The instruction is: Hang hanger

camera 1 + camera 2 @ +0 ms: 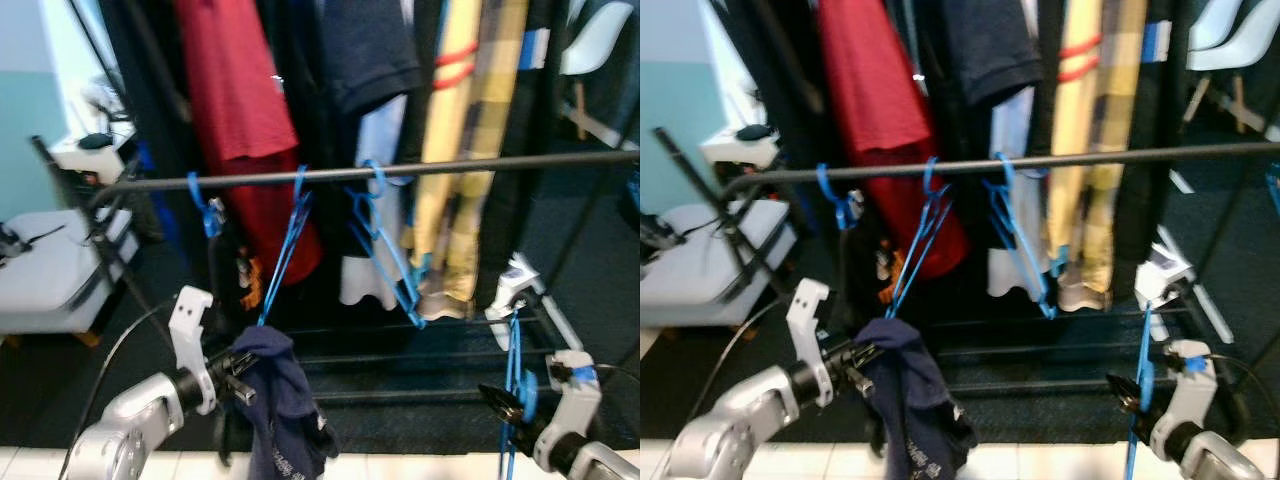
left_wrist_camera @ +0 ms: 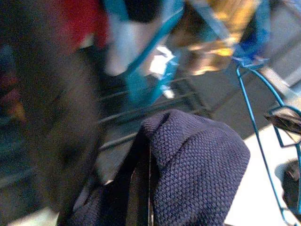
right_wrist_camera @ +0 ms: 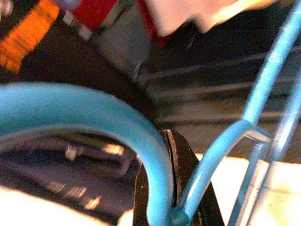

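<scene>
A dark rail runs across in front of me with several blue hangers hooked on it. One of them slants down to a navy knit garment. My left gripper is shut on that garment, low at the left; in the left wrist view the cloth drapes over its closed fingers. Low at the right, my right gripper is shut on a loose blue hanger, well below the rail. Its thin blue wire curves across the closed fingertips.
Behind the rail hang a red shirt, dark clothes and a yellow plaid cloth. Lower rack bars cross under the rail. A white footstool stands at the left and a white chair at the back right. Pale floor lies nearest me.
</scene>
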Controlling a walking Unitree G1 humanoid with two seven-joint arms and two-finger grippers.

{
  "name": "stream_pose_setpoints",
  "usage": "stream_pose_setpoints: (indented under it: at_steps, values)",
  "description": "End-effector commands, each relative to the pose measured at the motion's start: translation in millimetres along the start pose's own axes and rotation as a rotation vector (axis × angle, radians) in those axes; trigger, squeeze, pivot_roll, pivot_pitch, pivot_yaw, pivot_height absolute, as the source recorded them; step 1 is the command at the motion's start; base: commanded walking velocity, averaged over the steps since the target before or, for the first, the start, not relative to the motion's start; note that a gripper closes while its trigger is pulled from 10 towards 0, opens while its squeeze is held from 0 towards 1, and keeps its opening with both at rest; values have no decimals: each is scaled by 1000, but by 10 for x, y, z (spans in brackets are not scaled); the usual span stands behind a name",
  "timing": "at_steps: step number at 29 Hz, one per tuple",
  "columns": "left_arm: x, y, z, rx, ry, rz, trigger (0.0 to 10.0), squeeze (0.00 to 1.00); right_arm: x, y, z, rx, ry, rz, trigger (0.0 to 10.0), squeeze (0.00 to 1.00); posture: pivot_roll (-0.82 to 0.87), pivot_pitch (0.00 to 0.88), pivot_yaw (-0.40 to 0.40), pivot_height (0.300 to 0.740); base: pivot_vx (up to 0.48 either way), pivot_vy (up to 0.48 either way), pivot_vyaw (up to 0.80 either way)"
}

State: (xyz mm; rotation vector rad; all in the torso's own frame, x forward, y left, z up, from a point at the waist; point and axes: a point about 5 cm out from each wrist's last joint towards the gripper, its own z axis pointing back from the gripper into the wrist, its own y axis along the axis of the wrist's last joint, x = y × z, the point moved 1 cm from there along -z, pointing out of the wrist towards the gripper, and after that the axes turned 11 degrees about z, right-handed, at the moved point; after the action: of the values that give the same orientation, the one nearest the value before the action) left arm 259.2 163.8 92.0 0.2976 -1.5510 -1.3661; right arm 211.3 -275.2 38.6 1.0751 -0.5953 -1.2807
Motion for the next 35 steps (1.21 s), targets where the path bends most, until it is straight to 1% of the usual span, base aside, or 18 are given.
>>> stream_pose_setpoints:
  at_steps: [1, 6, 9, 11, 13, 14, 16, 18, 20, 23, 24, 26, 27, 28, 29, 30, 32, 35]
  values:
    - [-59, -37, 35, 2, 31, 0, 10000, 0, 21, -26, -15, -18, -21, 22, 10000, 0, -117, 0, 68, 740, -304, 0, 794]
    - [-126, -244, 40, -25, 79, 43, 10000, 0, 54, -186, -49, -73, -40, 40, 10000, 0, -119, 0, 62, 740, -334, 0, 788]
    - [-145, -294, 40, -33, 91, 53, 10000, 0, 60, -219, -55, -88, -42, 46, 10000, 0, -118, 0, 59, 740, -334, 0, 788]
    - [-181, -404, 43, -46, 120, 78, 10000, 0, 66, -286, -69, -116, -45, 53, 10000, 0, -117, 0, 54, 740, -336, 0, 791]
    - [-194, -442, 45, -50, 130, 86, 10000, 0, 73, -324, -77, -132, -49, 56, 10000, 0, -117, 0, 53, 740, -324, 0, 791]
    - [-194, -442, 45, -50, 130, 86, 10000, 0, 73, -324, -77, -132, -49, 56, 10000, 0, -117, 0, 53, 740, -311, 0, 794]
    - [-263, -543, 76, -68, 172, 90, 10000, 0, 82, -401, -94, -166, -58, 69, 10000, 0, -116, 0, 45, 740, -315, 0, 791]
    - [-263, -543, 76, -68, 172, 90, 10000, 0, 82, -401, -94, -166, -58, 69, 10000, 0, -116, 0, 45, 740, -319, 0, 788]
    - [-363, -658, 116, -93, 243, 76, 10000, 0, 98, -457, -126, -194, -77, 85, 10000, 0, -113, 0, 37, 740, -294, 0, 784]
    - [-363, -658, 116, -93, 243, 76, 10000, 0, 98, -457, -126, -194, -77, 85, 10000, 0, -113, 0, 37, 740, -266, 0, 781]
    - [-411, -749, 128, -121, 291, 43, 10000, 0, 119, -488, -156, -211, -101, 93, 10000, 0, -110, 0, 35, 740, 0, 0, 781]
    - [-411, -749, 128, -121, 291, 43, 10000, 0, 119, -488, -156, -211, -101, 93, 10000, 0, -110, 0, 35, 740, 0, 0, 781]
    - [-436, -851, 132, -161, 328, 5, 10000, 0, 135, -511, -181, -228, -119, 106, 10000, 0, -107, 0, 32, 740, 0, 0, 781]
    - [-464, -1007, 134, -207, 366, -12, 10000, 0, 133, -543, -229, -248, -136, 125, 10000, 0, -94, 0, 21, 740, 0, 0, 781]
    - [-474, -1108, 136, -237, 385, -19, 10000, 0, 126, -563, -261, -260, -143, 138, 10000, 0, -94, 0, 21, 740, 0, 0, 781]
    - [-474, -1108, 136, -237, 385, -19, 10000, 0, 126, -563, -261, -260, -143, 138, 10000, 0, -94, 0, 21, 740, 0, 0, 781]
    - [-555, -1307, 179, -282, 451, 12, 10000, 0, 96, -624, -315, -290, -142, 170, 10000, 0, -84, 0, 11, 740, 0, 0, 781]
    - [-613, -1394, 224, -295, 482, 46, 10000, 0, 83, -669, -328, -312, -137, 195, 10000, 0, -67, 0, 6, 740, 0, 0, 781]
